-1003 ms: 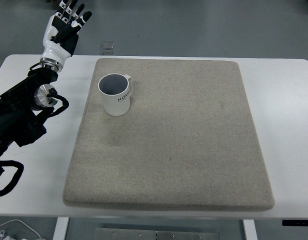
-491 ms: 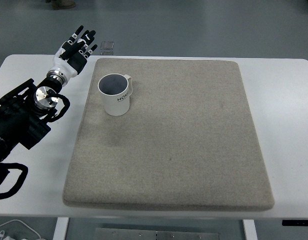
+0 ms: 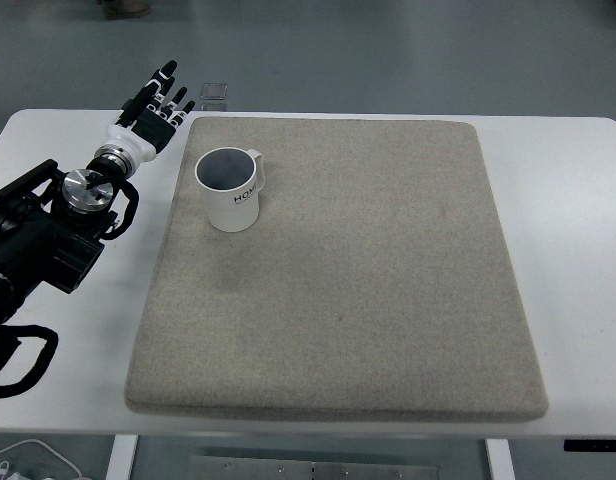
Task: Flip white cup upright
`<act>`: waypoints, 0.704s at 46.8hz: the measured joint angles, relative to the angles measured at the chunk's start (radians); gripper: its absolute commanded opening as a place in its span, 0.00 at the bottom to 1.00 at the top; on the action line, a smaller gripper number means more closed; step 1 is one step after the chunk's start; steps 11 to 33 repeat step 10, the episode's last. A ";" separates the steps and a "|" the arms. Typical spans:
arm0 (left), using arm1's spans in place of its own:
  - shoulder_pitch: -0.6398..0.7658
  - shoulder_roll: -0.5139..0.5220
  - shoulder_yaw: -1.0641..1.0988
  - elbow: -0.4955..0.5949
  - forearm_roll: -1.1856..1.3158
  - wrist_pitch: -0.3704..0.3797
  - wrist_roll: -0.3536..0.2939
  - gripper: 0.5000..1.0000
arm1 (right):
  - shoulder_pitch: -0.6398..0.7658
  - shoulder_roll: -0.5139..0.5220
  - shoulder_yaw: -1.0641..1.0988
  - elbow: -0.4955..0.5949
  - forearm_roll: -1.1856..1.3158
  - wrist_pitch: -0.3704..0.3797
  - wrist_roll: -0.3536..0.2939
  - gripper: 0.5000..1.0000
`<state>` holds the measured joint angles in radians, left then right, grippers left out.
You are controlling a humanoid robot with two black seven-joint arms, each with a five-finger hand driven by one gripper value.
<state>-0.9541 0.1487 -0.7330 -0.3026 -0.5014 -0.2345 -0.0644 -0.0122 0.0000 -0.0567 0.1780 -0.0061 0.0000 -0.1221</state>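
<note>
A white cup (image 3: 229, 189) stands upright on the grey mat (image 3: 348, 280), near the mat's far left corner, mouth up, handle to the right. My left hand (image 3: 158, 112) is open with fingers spread, over the white table's far left part. It is left of the cup and apart from it, holding nothing. The left arm (image 3: 48, 235) comes in from the picture's left edge. The right arm is out of view.
The mat lies on a white table (image 3: 578, 200). A small clear object (image 3: 215, 93) sits at the table's far edge, just beyond the mat. Cables (image 3: 18, 460) hang below the table's near left corner.
My left hand has come down and to the right, from beyond the table's far edge to just left of the mat's far corner. The cup has not moved.
</note>
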 measured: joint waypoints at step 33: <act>0.000 0.000 -0.014 -0.001 0.000 0.001 0.015 0.99 | 0.000 0.000 0.000 0.000 0.000 0.000 -0.001 0.86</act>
